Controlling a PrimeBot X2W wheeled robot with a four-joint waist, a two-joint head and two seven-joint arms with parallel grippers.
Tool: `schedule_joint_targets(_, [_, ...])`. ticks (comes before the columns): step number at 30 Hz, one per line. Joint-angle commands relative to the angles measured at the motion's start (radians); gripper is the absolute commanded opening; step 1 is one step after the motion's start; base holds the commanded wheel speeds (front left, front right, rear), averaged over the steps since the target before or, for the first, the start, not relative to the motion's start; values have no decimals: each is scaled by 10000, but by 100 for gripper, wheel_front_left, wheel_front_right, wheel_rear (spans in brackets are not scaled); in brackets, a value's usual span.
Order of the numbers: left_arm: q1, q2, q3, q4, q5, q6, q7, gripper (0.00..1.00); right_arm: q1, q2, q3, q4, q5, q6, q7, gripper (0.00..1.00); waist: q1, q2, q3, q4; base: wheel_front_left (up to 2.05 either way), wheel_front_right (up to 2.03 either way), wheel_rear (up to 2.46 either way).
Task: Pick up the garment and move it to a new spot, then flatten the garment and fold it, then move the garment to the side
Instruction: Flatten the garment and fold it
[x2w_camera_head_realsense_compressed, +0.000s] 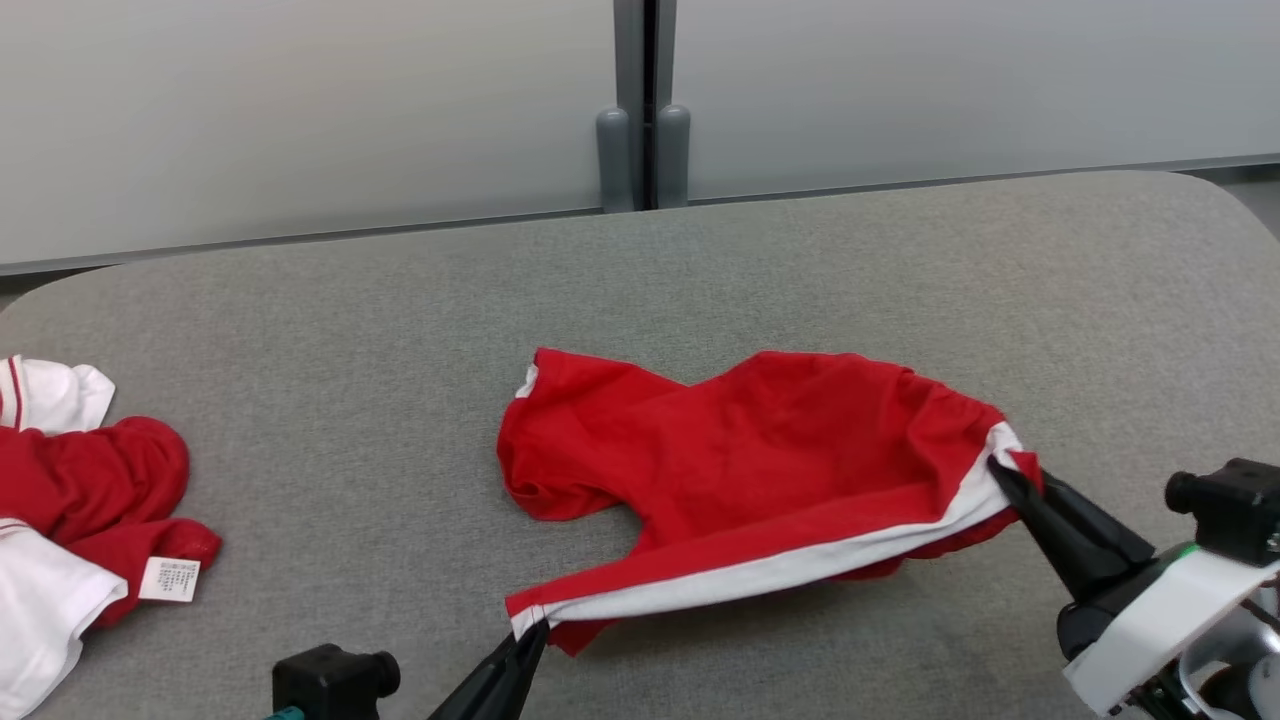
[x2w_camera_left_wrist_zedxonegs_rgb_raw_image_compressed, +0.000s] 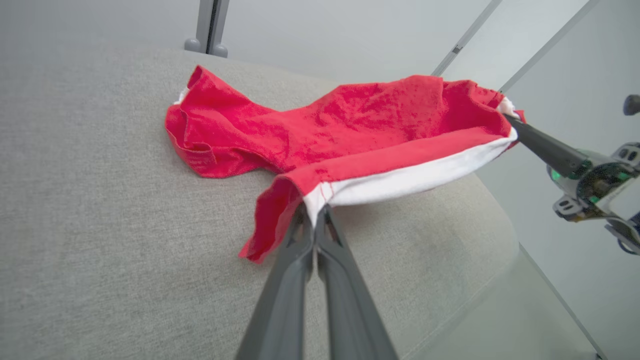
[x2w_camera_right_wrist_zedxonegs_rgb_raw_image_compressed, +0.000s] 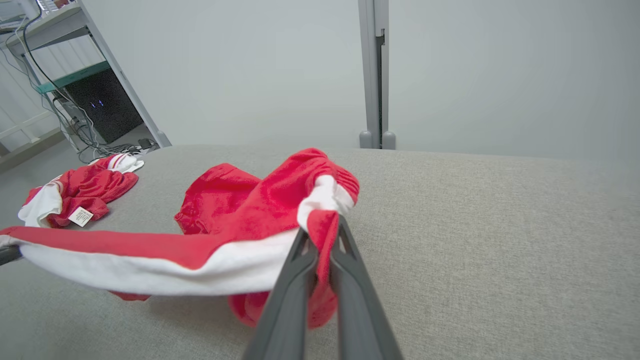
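Observation:
A red garment with a white band along its near edge lies on the grey table, its near edge lifted and stretched between my two grippers. At the band's left end my left gripper is shut on the corner, and the left wrist view shows the pinch on the garment at my left gripper. My right gripper is shut on the band's right end. In the right wrist view the garment folds over my right gripper.
A second pile of red and white clothes with a white label lies at the table's left edge, and it shows again as the pile of clothes. A grey partition stands behind the table. Shelves and cables are off to the left.

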Motion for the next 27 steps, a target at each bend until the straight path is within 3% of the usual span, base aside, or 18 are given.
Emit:
schedule_joint_targets(1, [41, 69, 58, -604, -113, 55, 104, 0, 324, -86, -469, -632, -146, 1, 247, 0, 0, 0, 36, -230, 0, 0, 0])
schedule_joint_targets(8, [-221, 96, -63, -3009, -374, 207, 681, 0, 1476, 331, -2758, -3786, -879, 1, 1476, 0, 0, 0, 302, -882, 0, 0, 0])
schedule_joint_targets(13, [-973, 207, 25, -3825, -447, 197, 1092, 0, 1687, 600, -3801, -5250, -948, 1, 2187, 0, 0, 0, 758, -1042, 0, 0, 0])
schedule_joint_targets(17, [-2649, 598, 234, -3803, -478, 91, 1757, 0, 871, 508, -4427, -5799, -895, 1, 2866, 0, 0, 0, 1393, -1039, 0, 0, 0])
schedule_joint_targets(23, [-6439, 1122, 627, -2109, -1043, -44, 2914, 0, -2467, 599, -3974, -4766, -114, 3, 3835, 0, 0, 0, 2758, -933, 0, 0, 0])
schedule_joint_targets(25, [-7964, 1249, 797, -1185, -1151, -78, 3097, 0, -4088, 895, -3657, -3888, -149, 1, 4073, 0, 0, 0, 3265, -869, 0, 0, 0])
schedule_joint_targets(27, [-10296, 1383, 844, 438, -921, -124, 3115, 0, -6574, 1643, -3314, -2168, -820, 1, 4115, 0, 0, 0, 3982, -648, 0, 0, 0])
